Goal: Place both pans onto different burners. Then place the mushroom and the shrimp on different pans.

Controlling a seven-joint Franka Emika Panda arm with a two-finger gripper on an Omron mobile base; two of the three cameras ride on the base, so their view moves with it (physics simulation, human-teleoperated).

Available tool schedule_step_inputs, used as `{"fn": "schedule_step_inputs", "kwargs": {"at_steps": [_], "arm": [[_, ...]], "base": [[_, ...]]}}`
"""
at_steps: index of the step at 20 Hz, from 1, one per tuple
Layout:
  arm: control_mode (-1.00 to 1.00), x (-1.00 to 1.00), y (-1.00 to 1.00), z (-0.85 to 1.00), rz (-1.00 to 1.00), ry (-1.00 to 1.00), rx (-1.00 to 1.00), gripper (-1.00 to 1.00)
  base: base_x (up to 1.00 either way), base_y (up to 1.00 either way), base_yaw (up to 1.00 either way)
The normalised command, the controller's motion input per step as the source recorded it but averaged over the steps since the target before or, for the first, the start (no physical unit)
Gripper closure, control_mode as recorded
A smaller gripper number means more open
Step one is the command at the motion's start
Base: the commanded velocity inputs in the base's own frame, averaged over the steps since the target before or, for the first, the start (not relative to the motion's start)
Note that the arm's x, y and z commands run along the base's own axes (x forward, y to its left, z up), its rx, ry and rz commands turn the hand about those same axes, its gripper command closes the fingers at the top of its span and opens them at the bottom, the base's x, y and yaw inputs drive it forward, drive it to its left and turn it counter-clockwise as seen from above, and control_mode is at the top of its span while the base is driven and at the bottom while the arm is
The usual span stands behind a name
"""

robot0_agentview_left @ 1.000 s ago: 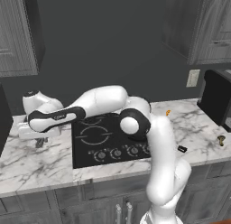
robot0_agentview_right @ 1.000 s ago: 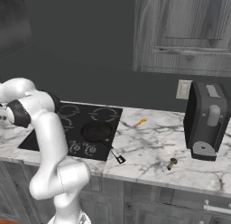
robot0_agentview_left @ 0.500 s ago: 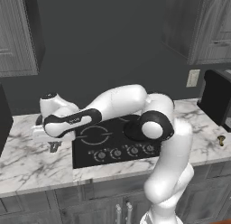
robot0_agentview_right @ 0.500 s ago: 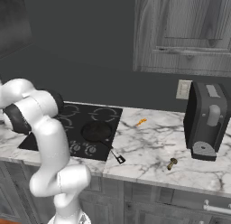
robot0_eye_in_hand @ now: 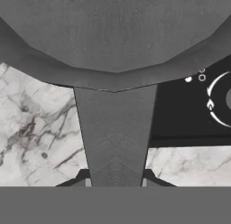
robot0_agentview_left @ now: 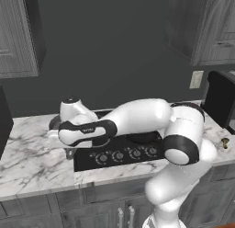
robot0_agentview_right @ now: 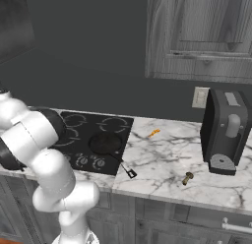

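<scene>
The dull-grey skillet (robot0_eye_in_hand: 113,33) fills the top of the hand view, and its short straight handle (robot0_eye_in_hand: 115,128) runs down between my fingertips. My gripper (robot0_eye_in_hand: 116,175) is shut on that handle, held over the marble counter at the left edge of the black cooktop (robot0_eye_in_hand: 185,110). In the left base view the gripper (robot0_agentview_left: 69,151) hangs low at the cooktop's (robot0_agentview_left: 119,151) left front corner. The smaller black pan (robot0_agentview_right: 105,143) sits on the front right burner, its thin handle pointing over the counter. The orange shrimp (robot0_agentview_right: 154,133) and the mushroom (robot0_agentview_right: 187,177) lie on the counter to the right.
A dark coffee machine (robot0_agentview_right: 226,132) stands at the far right of the counter. Knobs (robot0_agentview_left: 118,155) line the cooktop's front edge. Wall cabinets (robot0_agentview_right: 202,36) hang above. The mushroom (robot0_agentview_left: 225,142) lies near the counter's right front edge.
My arm has swung right, carrying the skillet from the left counter toward the cooktop's left edge. The black pan, shrimp and mushroom have stayed in place.
</scene>
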Motion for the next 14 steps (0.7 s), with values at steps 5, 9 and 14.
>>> {"fn": "schedule_step_inputs", "kwargs": {"at_steps": [5,9,14], "arm": [[-1.00,-0.02,-0.48,0.12,-0.08,0.00,0.08,1.00],[-1.00,0.00,-0.45,0.14,-0.12,0.04,0.08,1.00],[-1.00,0.00,-0.14,0.17,-0.15,0.10,0.02,1.00]], "base": [[0.00,0.00,0.00],[0.00,0.00,0.00],[0.00,0.00,0.00]]}}
